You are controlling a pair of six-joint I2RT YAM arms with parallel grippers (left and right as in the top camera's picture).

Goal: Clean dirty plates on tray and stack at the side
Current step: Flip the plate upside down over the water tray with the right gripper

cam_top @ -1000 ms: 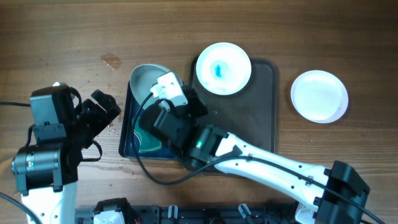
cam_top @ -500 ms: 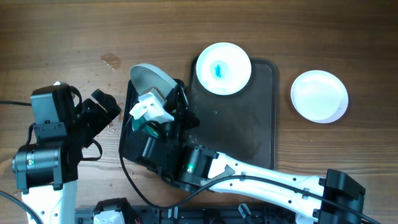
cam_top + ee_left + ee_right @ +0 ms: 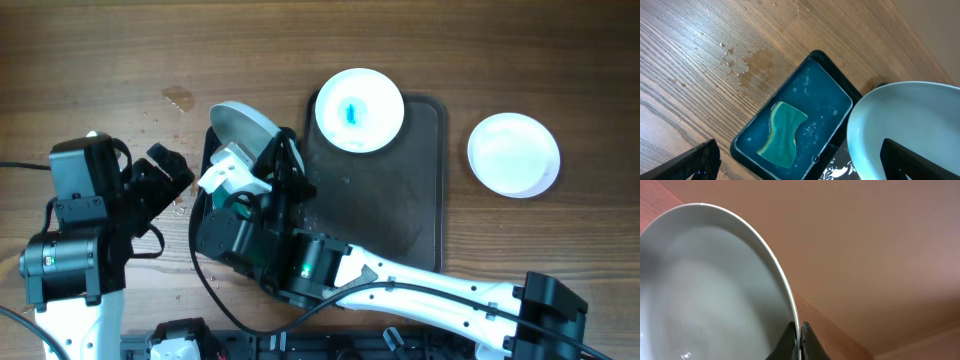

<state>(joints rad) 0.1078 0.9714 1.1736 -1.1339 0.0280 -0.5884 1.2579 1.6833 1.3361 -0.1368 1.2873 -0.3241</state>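
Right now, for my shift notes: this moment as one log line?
right tool: shut on held plate, tilted over basin | left tool: open | smeared plate: on tray | plain plate: beside tray

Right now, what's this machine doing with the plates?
The right gripper pinches a white plate by its rim, holding it tilted over the blue basin where a green sponge lies. The left gripper hangs open beside it. One blue-smeared plate sits on the brown tray; a clean plate rests on the table.
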